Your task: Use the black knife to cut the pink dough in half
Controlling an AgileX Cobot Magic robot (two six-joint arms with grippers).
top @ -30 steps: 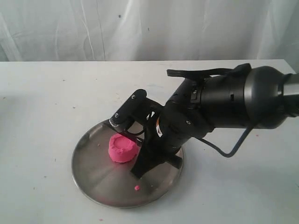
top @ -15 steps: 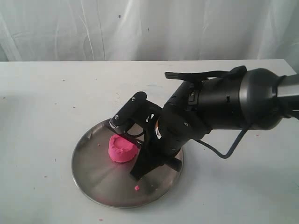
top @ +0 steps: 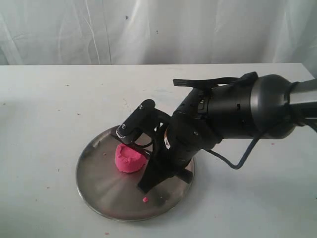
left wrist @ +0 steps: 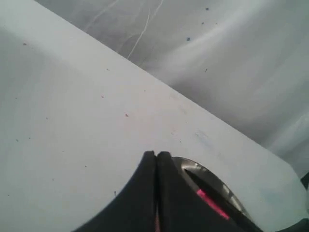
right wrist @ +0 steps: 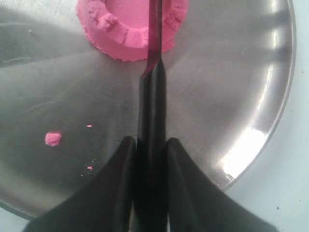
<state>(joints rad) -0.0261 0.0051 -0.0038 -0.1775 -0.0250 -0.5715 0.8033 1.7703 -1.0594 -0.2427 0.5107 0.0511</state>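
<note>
The pink dough (top: 130, 158) is a stubby cylinder with a dented top, sitting left of centre on the steel plate (top: 99, 183). My right gripper (right wrist: 150, 141) is shut on the handle of the black knife (right wrist: 153, 82). The blade runs edge-on across the top of the dough (right wrist: 120, 24). In the exterior view the right gripper (top: 143, 186) slants down onto the plate just right of the dough, and the knife is lost against its black body. My left gripper (left wrist: 156, 153) is shut with nothing in it. It is off the plate (left wrist: 206, 173) and outside the exterior view.
A tiny pink crumb (top: 145, 199) lies on the plate near its front rim, also visible as the crumb (right wrist: 53, 138) among smaller specks. The plate rests on a white table (top: 44, 109) with a white curtain (top: 148, 29) behind it.
My right gripper has hardly moved over the plate, still holding the knife. The dough has stayed in place.
</note>
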